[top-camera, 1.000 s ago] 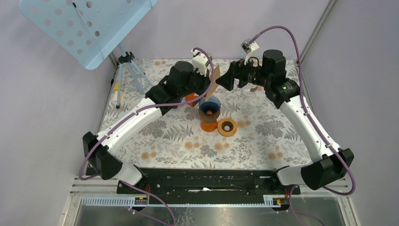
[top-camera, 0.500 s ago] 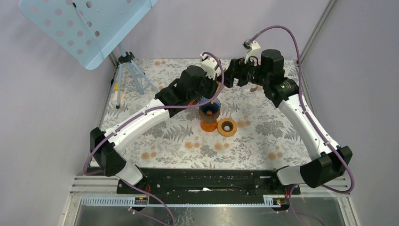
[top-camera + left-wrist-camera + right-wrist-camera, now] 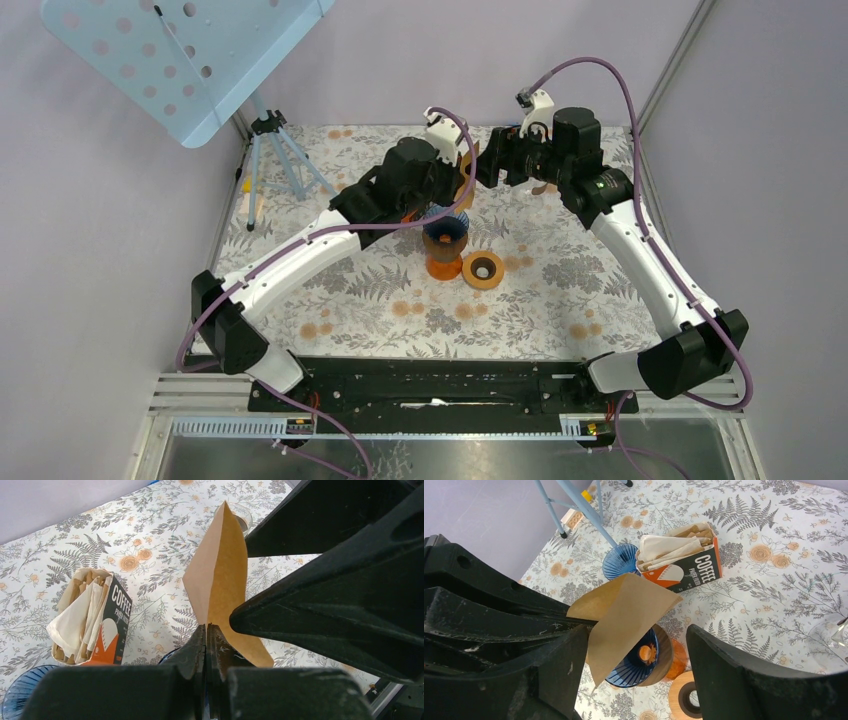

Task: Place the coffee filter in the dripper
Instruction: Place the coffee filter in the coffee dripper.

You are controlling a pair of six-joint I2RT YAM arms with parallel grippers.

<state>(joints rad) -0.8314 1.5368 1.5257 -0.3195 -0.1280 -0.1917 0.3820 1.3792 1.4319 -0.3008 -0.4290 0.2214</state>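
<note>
My left gripper [image 3: 206,628] is shut on the lower edge of a brown paper coffee filter [image 3: 218,577] and holds it upright in the air. In the top view the left gripper [image 3: 461,180] is just behind the blue dripper [image 3: 445,226], which stands on an orange base. My right gripper [image 3: 649,672] is open, and the filter [image 3: 629,614] hangs between its fingers [image 3: 558,672], close to the left one. The dripper [image 3: 640,664] lies empty below the filter. In the top view the right gripper [image 3: 487,167] faces the left one, almost touching it.
An open box of paper filters [image 3: 679,562] and a second blue dripper [image 3: 618,564] stand behind. A wooden ring [image 3: 483,270] lies right of the dripper. A glass vessel [image 3: 835,639] is at the back right. A tripod [image 3: 276,150] with a blue perforated plate [image 3: 185,55] stands back left.
My left gripper has carried the filter to the right, up to my right gripper's open fingers. In the last half second almost nothing has moved.
</note>
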